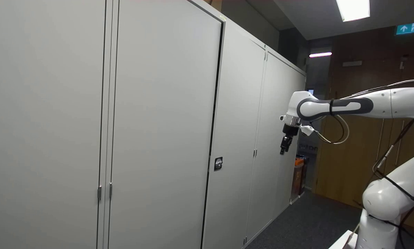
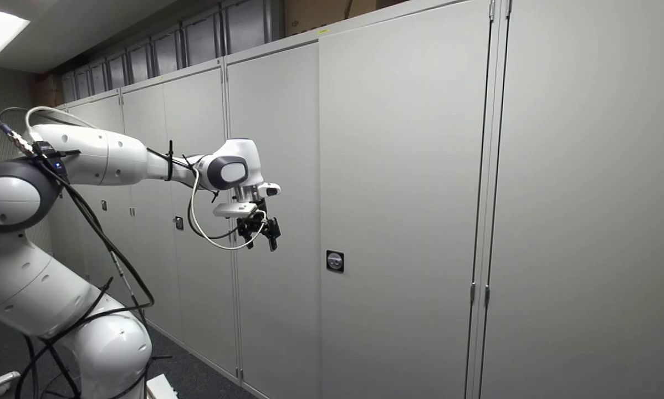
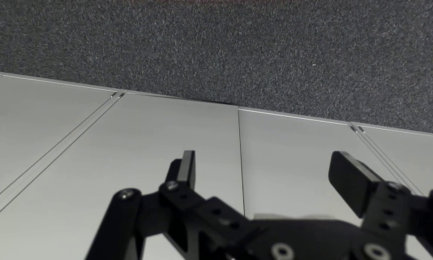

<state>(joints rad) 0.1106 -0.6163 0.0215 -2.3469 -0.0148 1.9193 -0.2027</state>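
Cabinets (image 2: 404, 138), cropped in every view, are partly hidden by the arm (image 2: 88, 155), itself cut off. The gripper (image 3: 263, 159) hangs before them, released, spread wide; the gap to them is hard to judge. A latch (image 2: 335, 261) on them shows little detail.

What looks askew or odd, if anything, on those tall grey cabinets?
The tall light-grey metal door with the round silver handle seems slightly ajar. In the wrist view, its lower free corner juts out past the flat grey adjoining door, whereas closed doors would sit flush. No spill or damage stands out.
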